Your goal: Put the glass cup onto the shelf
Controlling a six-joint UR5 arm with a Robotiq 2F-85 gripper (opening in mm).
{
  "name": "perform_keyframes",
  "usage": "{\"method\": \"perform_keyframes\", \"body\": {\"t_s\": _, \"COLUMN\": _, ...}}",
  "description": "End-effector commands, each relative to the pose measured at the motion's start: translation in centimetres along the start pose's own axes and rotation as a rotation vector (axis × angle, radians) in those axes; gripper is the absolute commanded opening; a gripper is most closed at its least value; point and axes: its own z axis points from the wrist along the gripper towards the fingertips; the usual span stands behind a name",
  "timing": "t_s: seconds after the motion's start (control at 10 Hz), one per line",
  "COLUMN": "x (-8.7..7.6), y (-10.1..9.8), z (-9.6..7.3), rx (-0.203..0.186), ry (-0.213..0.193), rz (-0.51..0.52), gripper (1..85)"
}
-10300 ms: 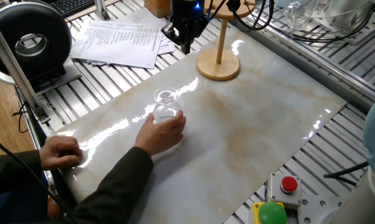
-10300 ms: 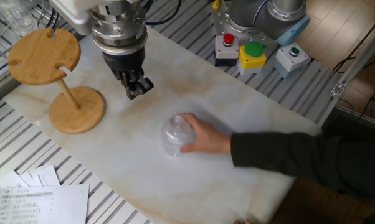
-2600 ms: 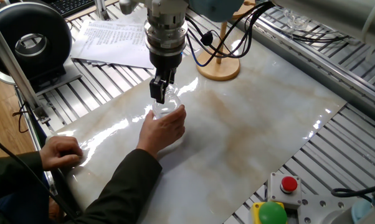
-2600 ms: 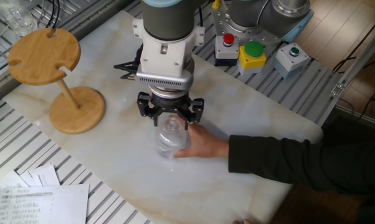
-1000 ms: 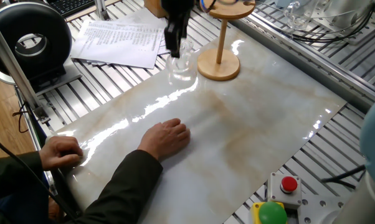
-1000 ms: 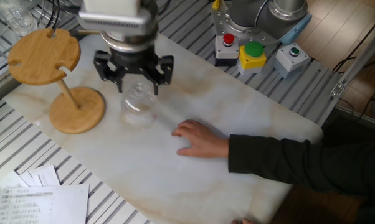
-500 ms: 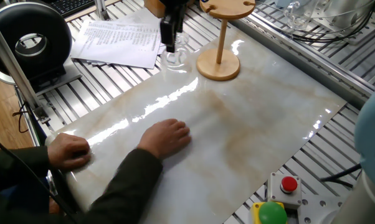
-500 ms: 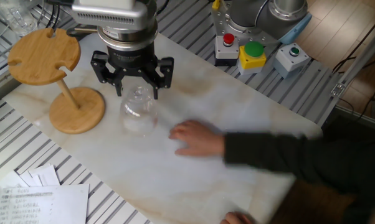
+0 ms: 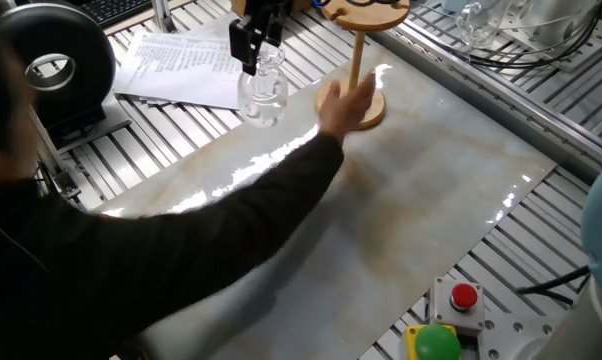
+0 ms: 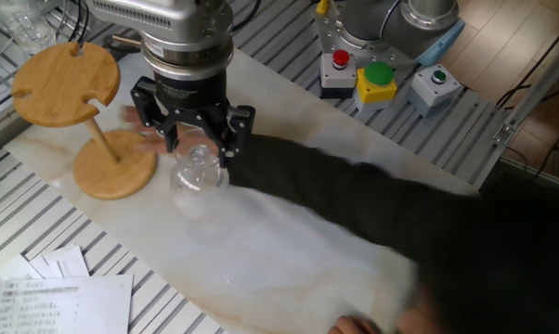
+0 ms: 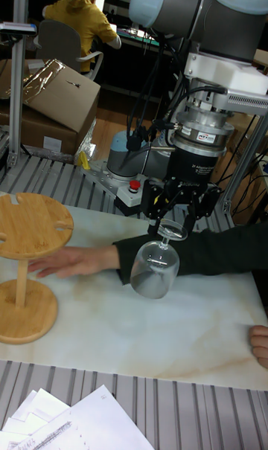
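The glass cup hangs bowl-down and tilted above the marble table, held by its foot. My gripper is shut on that foot. In one fixed view the gripper and cup are left of the shelf. In the other fixed view the cup under the gripper hangs just right of the shelf. The wooden shelf stands upright at the left, apart from the cup.
A person's dark-sleeved arm stretches across the table, with the hand at the shelf's base. Papers lie beyond the marble slab. Button boxes sit at the table's edge. Other clear glassware stands at the back.
The gripper took the cup from the person's hand and lifted it toward the shelf. In the last half second the person's arm swept across the table to the shelf's base.
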Motion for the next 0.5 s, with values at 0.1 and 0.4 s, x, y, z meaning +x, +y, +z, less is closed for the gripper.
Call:
{"method": "perform_keyframes", "body": {"t_s": 0.1, "x": -0.6, "y": -1.6, "z": -0.9, "rx": -0.010, "ry": 0.007, "rz": 0.001, "gripper": 1.0}}
{"method": "perform_keyframes", "body": {"t_s": 0.4, "x": -0.3, "y": -5.3, "z": -2.2, "rx": -0.014, "ry": 0.055, "rz": -0.078, "gripper": 1.0}}
